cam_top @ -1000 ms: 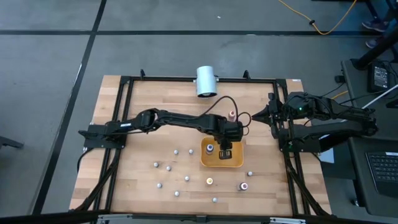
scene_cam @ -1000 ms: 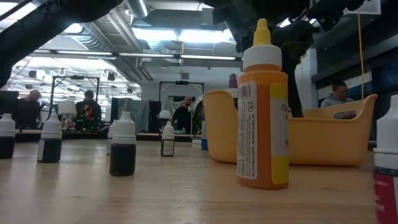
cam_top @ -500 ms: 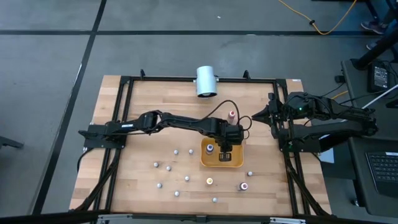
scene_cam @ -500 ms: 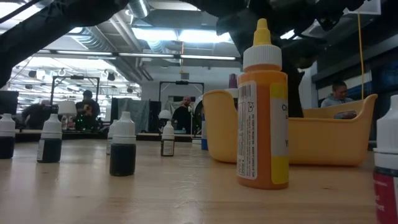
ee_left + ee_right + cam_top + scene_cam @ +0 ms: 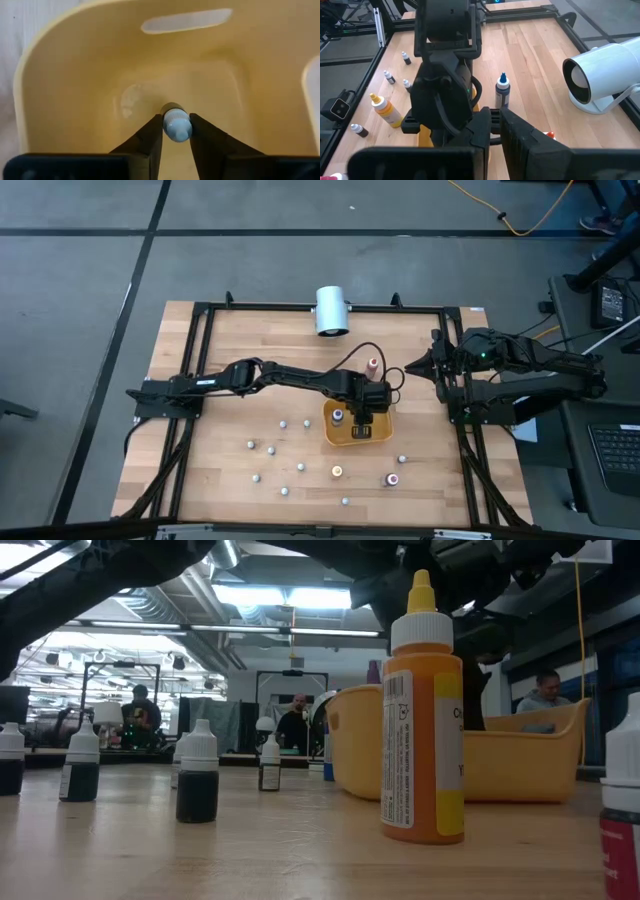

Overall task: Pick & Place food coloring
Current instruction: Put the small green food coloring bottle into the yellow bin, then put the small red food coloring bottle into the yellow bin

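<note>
The tray [image 5: 358, 440] has shifted slightly. A pale-capped bottle [image 5: 176, 124] sits between the left hand's [image 5: 176, 131] fingers [image 5: 151, 142], inside the tray; grip unclear. Other bottles [image 5: 283, 423] dot the tabletop [image 5: 230, 360]. The right hand [image 5: 491, 124], pressed together, waits at the tabletop's right edge.

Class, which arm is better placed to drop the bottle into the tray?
Left. Its end effector holds a small dropper bottle inside the yellow tray; the right end effector waits at the table's edge.

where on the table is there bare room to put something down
Bare wood lies at the far left, between the black frame, the white cylinder and the left arm. The near half is crowded: small white-capped dropper bottles scattered around the yellow plastic tray.
</note>
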Robot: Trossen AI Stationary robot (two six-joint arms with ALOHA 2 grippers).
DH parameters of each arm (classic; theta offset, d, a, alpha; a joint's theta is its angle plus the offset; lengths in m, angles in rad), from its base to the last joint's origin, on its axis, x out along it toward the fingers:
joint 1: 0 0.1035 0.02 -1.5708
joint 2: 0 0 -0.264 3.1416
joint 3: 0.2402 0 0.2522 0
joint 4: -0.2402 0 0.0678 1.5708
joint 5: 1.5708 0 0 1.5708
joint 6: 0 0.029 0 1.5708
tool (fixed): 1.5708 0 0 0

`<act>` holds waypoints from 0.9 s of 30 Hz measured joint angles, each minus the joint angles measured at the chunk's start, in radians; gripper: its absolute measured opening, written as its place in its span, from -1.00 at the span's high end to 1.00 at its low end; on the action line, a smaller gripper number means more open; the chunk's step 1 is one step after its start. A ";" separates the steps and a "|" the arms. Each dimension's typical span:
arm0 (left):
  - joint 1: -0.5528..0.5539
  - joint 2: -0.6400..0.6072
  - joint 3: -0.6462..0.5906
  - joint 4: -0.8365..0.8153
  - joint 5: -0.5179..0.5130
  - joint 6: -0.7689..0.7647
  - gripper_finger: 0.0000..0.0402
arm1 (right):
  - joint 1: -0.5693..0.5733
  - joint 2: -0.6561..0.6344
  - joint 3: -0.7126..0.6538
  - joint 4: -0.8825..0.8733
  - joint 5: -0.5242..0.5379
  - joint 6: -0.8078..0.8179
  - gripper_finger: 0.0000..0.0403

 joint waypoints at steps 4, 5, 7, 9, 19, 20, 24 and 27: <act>-0.002 0.000 0.000 0.000 -0.027 0.001 0.44 | 0.000 0.000 0.000 0.000 0.000 0.000 0.78; -0.003 0.000 0.000 0.001 -0.032 0.001 0.42 | 0.000 0.000 0.000 0.000 0.000 0.000 0.78; -0.003 0.000 0.000 0.001 -0.043 0.001 0.38 | 0.000 0.000 0.000 0.000 0.000 0.000 0.78; -0.003 0.000 0.000 0.001 -0.048 0.001 0.35 | 0.000 0.000 0.000 0.000 0.000 0.000 0.78; -0.017 -0.115 0.038 -0.087 -0.072 -0.001 0.29 | 0.000 -0.001 0.000 -0.008 -0.002 0.000 0.78; -0.018 -0.143 0.039 -0.108 -0.074 -0.009 0.29 | 0.000 -0.001 0.000 -0.011 0.000 0.000 0.78; -0.030 -0.259 0.043 -0.256 -0.074 -0.061 0.29 | 0.000 0.000 0.000 -0.010 0.000 0.001 0.78; -0.057 -0.319 0.038 -0.409 -0.112 -0.086 0.29 | 0.000 0.000 0.000 -0.009 -0.001 0.001 0.78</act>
